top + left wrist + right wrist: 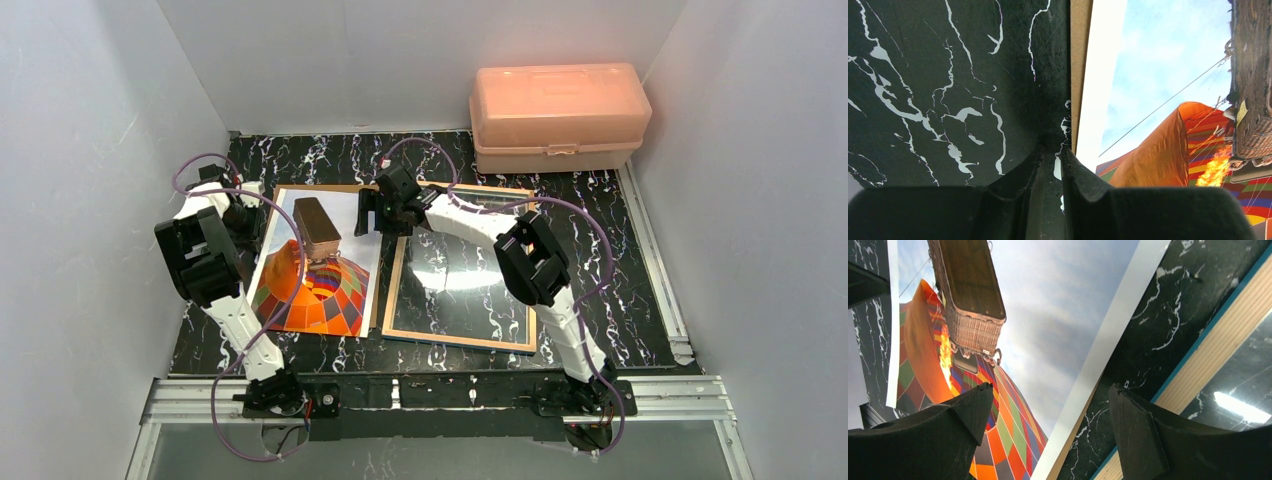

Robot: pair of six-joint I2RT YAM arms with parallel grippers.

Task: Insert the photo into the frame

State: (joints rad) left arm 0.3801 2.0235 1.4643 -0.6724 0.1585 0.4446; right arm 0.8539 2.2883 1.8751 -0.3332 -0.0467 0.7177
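photo [340, 290] edge just beside frame [455, 338] edge, seemingly apart

My photo [320, 290] has pale blue-and-white sky, a brown wicker basket and a balloon patchworked in orange, red, blue, green and yellow, all inside a white border. The board [1079, 60] under it is plain brown. The frame [460, 342] shows light wood grain with a thin blue line along its edge. The counter [600, 210] is black with white marble veins. The box [558, 115] is translucent peach-pink. My left hand [1050, 165] and right hand [1051, 392] are matte black.
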